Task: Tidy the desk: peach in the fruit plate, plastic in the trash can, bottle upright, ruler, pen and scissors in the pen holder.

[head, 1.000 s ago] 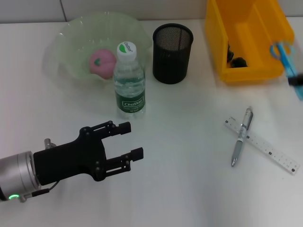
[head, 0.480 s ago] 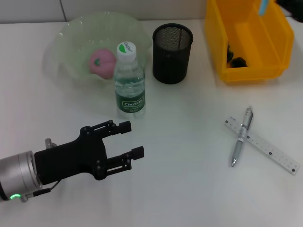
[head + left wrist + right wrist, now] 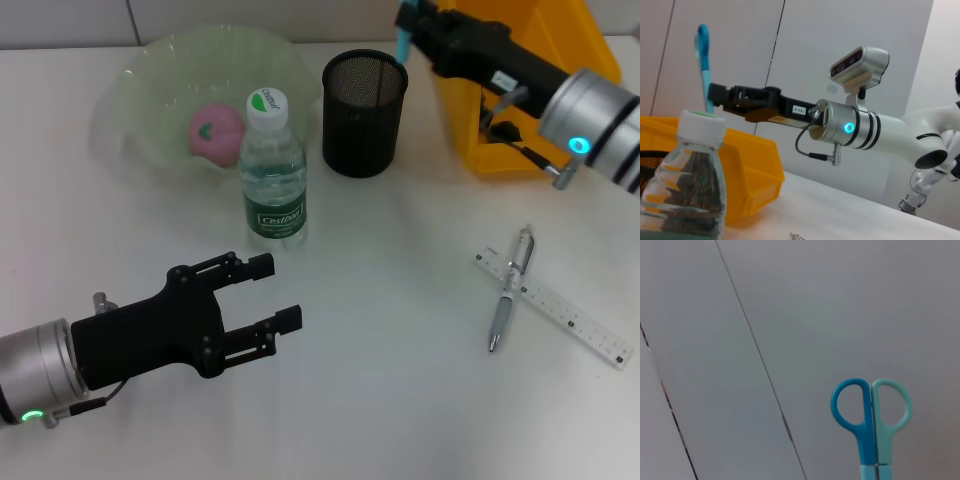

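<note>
Bench [image 3: 400,330]: plain white top, matte, fills nearly the whole head view; far edge meets the wall at the top of that view. Wall [image 3: 850,30]: pale grey-white flat panels, split by thin dark vertical seams [image 3: 760,365]; one seam also shows at the bench's far left corner. Lighting: even, diffuse, soft shadows on the bench surface.

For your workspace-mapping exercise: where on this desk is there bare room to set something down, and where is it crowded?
Free: the wide patch between the bottle and the pen, in front of the pen holder. Crowded: the back row, where the fruit plate, bottle, pen holder and yellow bin stand close; the pen lies across the ruler.
</note>
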